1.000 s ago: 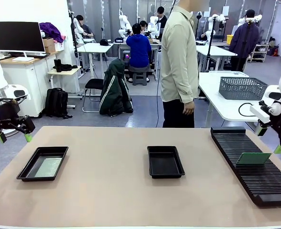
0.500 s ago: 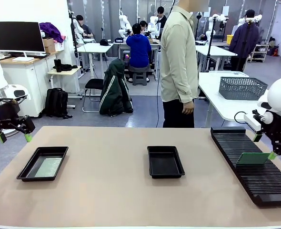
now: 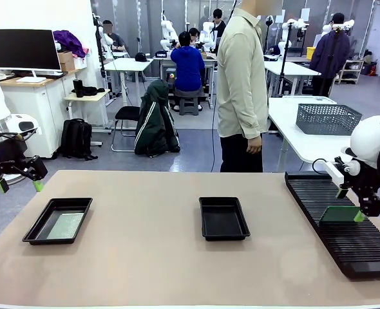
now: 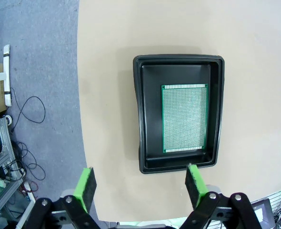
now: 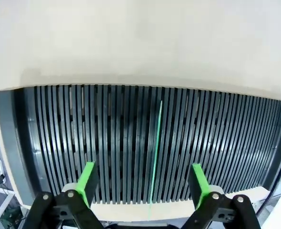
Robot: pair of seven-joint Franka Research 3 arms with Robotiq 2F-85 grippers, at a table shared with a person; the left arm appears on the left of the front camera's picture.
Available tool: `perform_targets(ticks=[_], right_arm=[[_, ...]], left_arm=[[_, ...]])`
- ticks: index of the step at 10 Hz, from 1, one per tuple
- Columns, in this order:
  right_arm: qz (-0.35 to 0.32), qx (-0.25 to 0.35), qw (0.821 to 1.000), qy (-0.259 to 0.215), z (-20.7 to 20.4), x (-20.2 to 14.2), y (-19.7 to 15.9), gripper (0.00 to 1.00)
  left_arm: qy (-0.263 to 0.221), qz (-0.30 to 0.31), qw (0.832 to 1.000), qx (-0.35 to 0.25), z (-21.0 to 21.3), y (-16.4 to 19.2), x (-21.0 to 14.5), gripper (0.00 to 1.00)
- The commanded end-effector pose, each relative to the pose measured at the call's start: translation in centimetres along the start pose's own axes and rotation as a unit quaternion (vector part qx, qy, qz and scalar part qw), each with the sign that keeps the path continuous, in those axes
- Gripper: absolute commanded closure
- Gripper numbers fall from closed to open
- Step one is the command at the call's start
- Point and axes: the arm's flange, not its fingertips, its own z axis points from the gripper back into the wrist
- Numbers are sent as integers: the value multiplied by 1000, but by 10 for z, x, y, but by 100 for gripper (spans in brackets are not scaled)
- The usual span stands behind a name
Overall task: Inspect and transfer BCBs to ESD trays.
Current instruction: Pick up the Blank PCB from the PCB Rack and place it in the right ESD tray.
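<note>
Right gripper (image 3: 348,205) is released, jaws wide, hanging over the slotted rack (image 3: 319,193) at the table's right end. One BCB (image 3: 341,214) stands upright in a rack slot. From the right wrist it's a thin green edge-on line between my two pads (image 5: 87,181), clear of both, nothing gripped. From the front my lower pad sits at the board's right edge, by its lower right corner, and I can't tell if it touches. Left gripper (image 3: 19,186) is also released and empty, off the table's left edge, up above the left ESD tray (image 3: 42,219). That tray has a second BCB (image 4: 184,118) lying flat inside, pushed toward one long wall. The middle ESD tray (image 3: 206,222) has no board in it. A person (image 3: 241,84) stands at the far side, arm down.
</note>
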Motion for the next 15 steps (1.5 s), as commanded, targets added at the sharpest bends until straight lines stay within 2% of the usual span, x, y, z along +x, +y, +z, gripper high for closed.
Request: perform_targets(ticks=[1, 9, 12, 14, 15], right_arm=[[5, -12, 1000, -7, -8, -6, -4, 0], [-4, -1, 1000, 4, -6, 0, -3, 0], [-12, 20, 1000, -1, -16, 1, -6, 0], [-14, 13, 1000, 8, -17, -1, -4, 5], [-13, 7, 1000, 9, -17, -3, -3, 12]], left_arm=[[-5, 0, 1000, 1, -2, 0, -1, 0], [-5, 0, 1000, 1, -2, 0, -1, 0], [-5, 0, 1000, 1, -2, 0, -1, 0], [-5, 0, 1000, 1, -2, 0, -1, 0], [-5, 0, 1000, 1, -2, 0, -1, 0]])
